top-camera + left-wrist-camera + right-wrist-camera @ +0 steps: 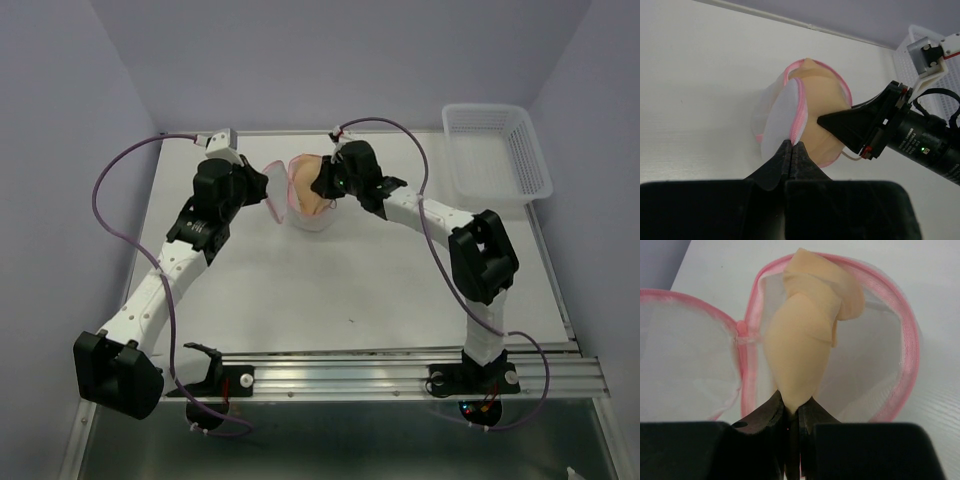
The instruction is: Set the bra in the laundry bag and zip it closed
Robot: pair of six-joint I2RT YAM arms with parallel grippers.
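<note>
- We had the left gripper (pixel 791 145) shut tight on the pink-edged lid of the laundry bag (pixel 782 112), pinching the mesh flap and holding it swung away from the mouth
- Our right gripper (pixel 792 407) was clamped on a fold of the bra (pixel 800 350), with only a slight gap between its jaws
- The bag sat on the table (pixel 330 290) toward the far edge, between the two grippers and well apart from the white basket (pixel 495 150) at the far right
- The bra lay bunched in the deeper half of the bag, its upper end poking past the pink rim
- We judged the step in hand to be stuffing: the garment was in the mouth but not seated, and the zip was not yet begun
- To do it well, we thought the right arm should press the roll against the mesh wall before letting go, so nothing lay over the zipper track
- A thin tan loop (pixel 851 157), likely a strap, hung beside the right gripper; we reckoned it needed tucking in first
- We thought the left hold was best released only once the fabric cleared the rim
</note>
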